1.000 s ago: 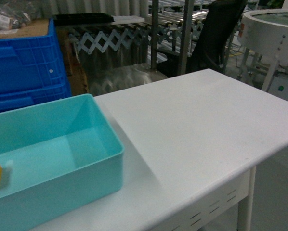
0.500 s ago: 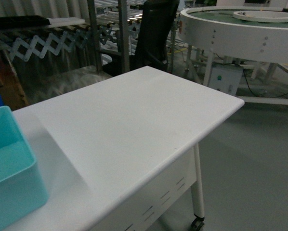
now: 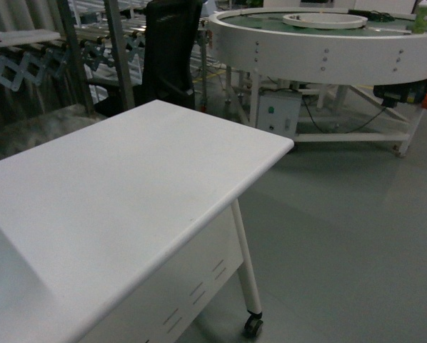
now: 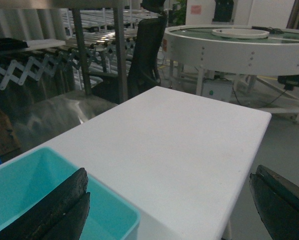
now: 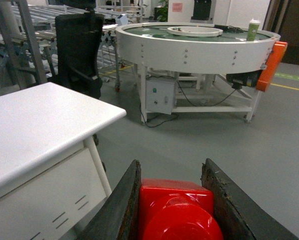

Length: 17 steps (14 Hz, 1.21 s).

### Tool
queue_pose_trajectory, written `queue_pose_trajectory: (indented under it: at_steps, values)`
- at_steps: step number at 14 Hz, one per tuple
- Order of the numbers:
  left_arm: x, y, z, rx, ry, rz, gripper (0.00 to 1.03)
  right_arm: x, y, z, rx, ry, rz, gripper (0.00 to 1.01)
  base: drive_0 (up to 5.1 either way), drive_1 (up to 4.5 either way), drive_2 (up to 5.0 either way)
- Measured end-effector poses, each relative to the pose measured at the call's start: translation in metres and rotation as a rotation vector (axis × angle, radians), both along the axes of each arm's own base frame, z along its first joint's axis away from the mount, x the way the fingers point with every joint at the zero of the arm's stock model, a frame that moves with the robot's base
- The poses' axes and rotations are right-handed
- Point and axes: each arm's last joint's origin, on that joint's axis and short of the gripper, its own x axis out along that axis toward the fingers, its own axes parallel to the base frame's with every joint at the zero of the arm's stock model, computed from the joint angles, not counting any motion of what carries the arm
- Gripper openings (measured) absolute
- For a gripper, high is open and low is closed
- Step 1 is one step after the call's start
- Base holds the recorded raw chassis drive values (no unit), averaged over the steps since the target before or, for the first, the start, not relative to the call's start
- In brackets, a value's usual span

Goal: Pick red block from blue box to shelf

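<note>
In the right wrist view my right gripper (image 5: pixel 171 167) is shut on the red block (image 5: pixel 174 205), a glossy brick with its round stud facing the camera, held over the grey floor to the right of the white table (image 5: pixel 34 120). The left wrist view has my left gripper (image 4: pixel 169 175) open and empty above the table, its left finger (image 4: pixel 54 207) over a corner of the turquoise blue box (image 4: pixel 24 187). Steel posts of the shelf (image 4: pixel 120 50) rise behind the table, and the shelf (image 3: pixel 117 50) also shows in the head view. Neither gripper appears in the head view.
A black office chair (image 3: pixel 171 50) stands beyond the table's far end. A large round white machine (image 3: pixel 320 43) on legs fills the right background, with a control box (image 3: pixel 279 114) under it and a green cup (image 5: pixel 252 29) on top. Grey floor (image 3: pixel 342 236) lies right of the table.
The head view has swung to the right. The blue box and the dark blue crates have slid out of it on the left, and the round white machine has come further in.
</note>
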Motion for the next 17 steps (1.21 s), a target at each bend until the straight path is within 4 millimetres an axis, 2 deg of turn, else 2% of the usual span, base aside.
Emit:
queue_pose_trajectory:
  at_steps: [17]
  values:
    - [0.0, 0.0, 0.0, 0.0, 0.0, 0.0, 0.98, 0.0, 0.0, 0.0, 0.0, 0.0, 0.0, 0.29, -1.5, -1.52, -1.5]
